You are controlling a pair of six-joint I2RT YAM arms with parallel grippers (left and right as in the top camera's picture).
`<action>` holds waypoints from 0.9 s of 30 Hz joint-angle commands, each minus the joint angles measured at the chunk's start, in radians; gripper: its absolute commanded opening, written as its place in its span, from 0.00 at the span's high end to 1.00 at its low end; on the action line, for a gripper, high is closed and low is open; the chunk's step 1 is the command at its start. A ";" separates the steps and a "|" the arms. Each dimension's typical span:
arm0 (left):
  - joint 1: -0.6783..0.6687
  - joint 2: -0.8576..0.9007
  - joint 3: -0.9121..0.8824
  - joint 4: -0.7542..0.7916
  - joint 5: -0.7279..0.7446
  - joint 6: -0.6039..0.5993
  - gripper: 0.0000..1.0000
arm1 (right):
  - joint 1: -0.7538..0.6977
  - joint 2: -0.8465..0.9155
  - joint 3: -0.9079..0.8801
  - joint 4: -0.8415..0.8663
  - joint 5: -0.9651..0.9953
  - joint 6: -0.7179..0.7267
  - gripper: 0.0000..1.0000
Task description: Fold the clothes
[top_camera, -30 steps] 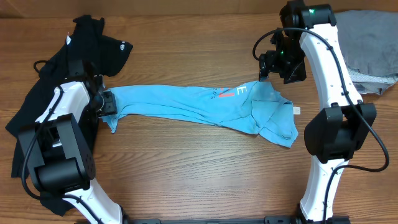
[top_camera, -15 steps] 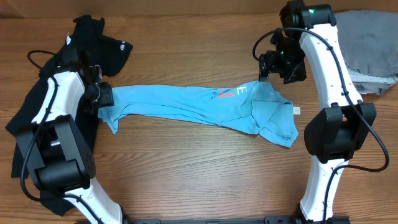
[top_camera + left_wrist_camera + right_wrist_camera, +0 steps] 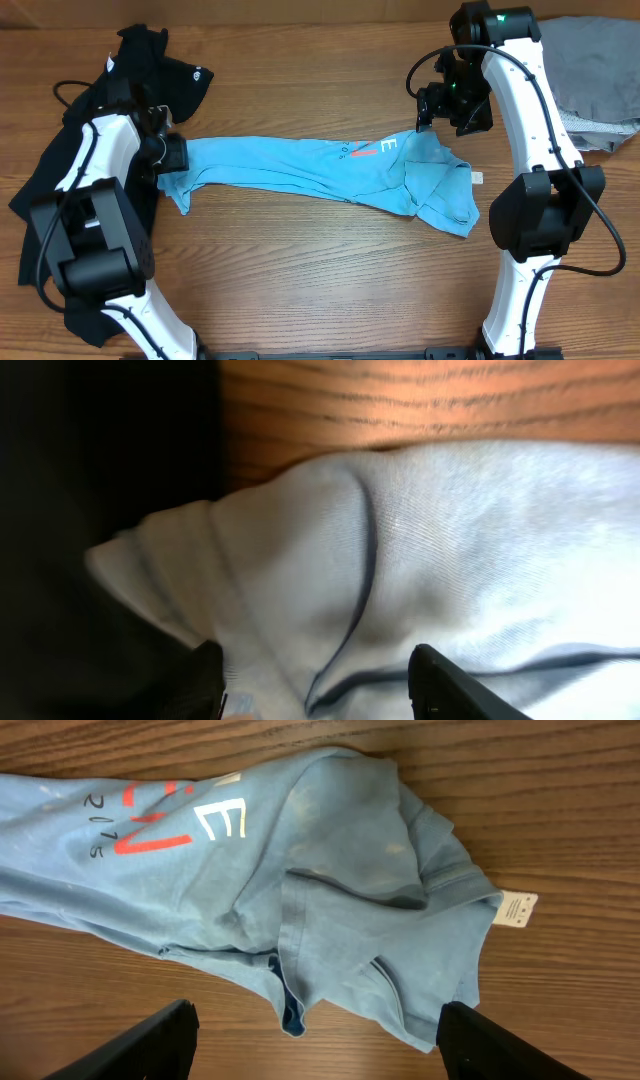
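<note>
- Light blue T-shirt — lies on the wooden table at mid-depth, drawn out into a long, creased band from left to right.
- Print on its right half: a white "E", a red mark beside it, and small dark characters.
- Its right end is folded over itself in a rumpled bunch; a white tag sticks out on the right, flat on the wood.
- Left gripper — at the shirt's left end, fingers on either side of bunched blue cloth; whether they pinch it cannot be told.
- Right gripper — raised over the shirt's right end, fingers spread wide, holding nothing.
- Black T-shirt — heaped at the far left, partly under the left arm, with a small white logo.
- Grey garment — far right corner.
</note>
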 commanded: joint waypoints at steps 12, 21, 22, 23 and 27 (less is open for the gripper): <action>-0.008 0.056 0.000 0.002 -0.029 0.007 0.39 | 0.005 -0.004 0.013 -0.011 -0.006 -0.011 0.19; -0.009 0.143 0.000 0.001 0.002 -0.013 0.65 | 0.005 -0.004 0.013 -0.012 -0.006 -0.011 0.19; -0.008 0.158 0.000 0.004 0.014 -0.013 0.80 | 0.005 -0.004 0.013 -0.013 -0.006 -0.011 0.19; -0.008 0.163 0.000 0.006 0.021 -0.013 0.85 | 0.005 -0.004 0.013 -0.013 -0.006 -0.011 0.19; -0.008 0.167 0.002 0.011 0.035 -0.027 0.96 | 0.005 -0.004 0.013 -0.013 -0.006 -0.011 0.19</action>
